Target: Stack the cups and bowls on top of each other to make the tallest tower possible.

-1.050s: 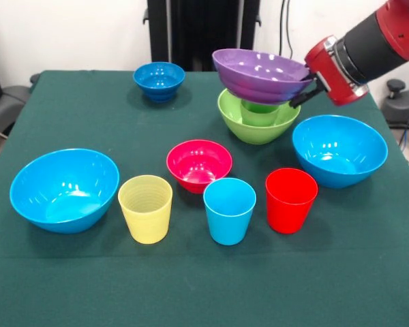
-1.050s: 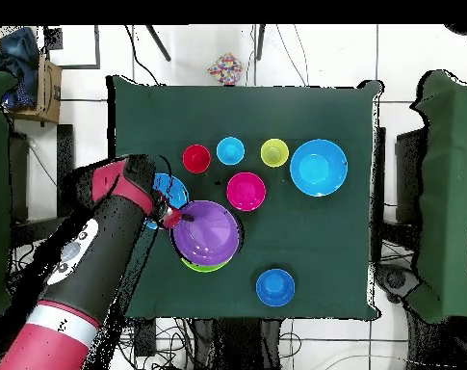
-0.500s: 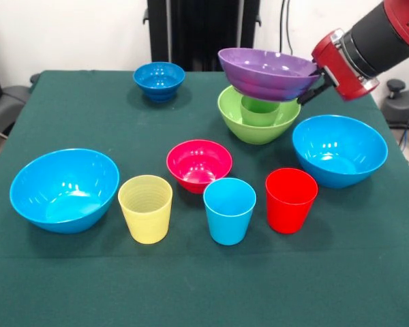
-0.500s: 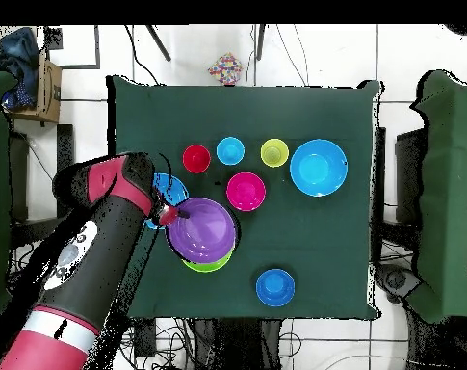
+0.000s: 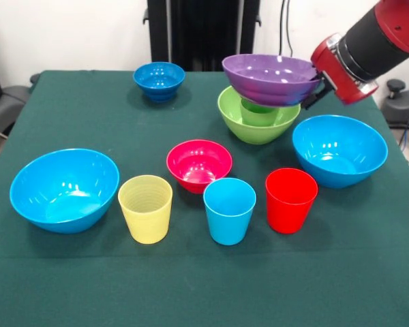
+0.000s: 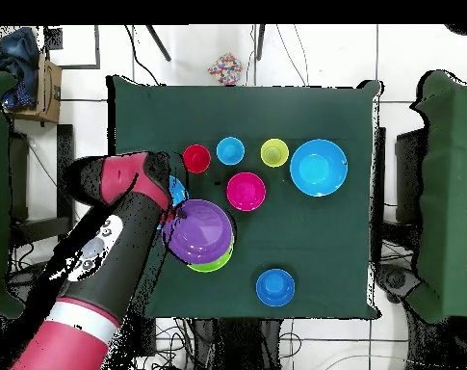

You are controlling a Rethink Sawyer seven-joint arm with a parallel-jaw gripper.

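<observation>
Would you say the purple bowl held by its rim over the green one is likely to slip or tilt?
Probably somewhat. The purple bowl looks glossy, so likely slippery, and the gripper pinches only one rim edge, so it may tilt. It seems stiff and light. It hangs above the lime-green bowl.

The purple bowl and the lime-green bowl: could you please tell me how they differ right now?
The purple bowl is held in the air by the gripper at its rim; the lime-green bowl rests on the table. The purple bowl is empty and shallower; the lime-green bowl is deeper and holds a green cup. Both are upright and glossy.
</observation>
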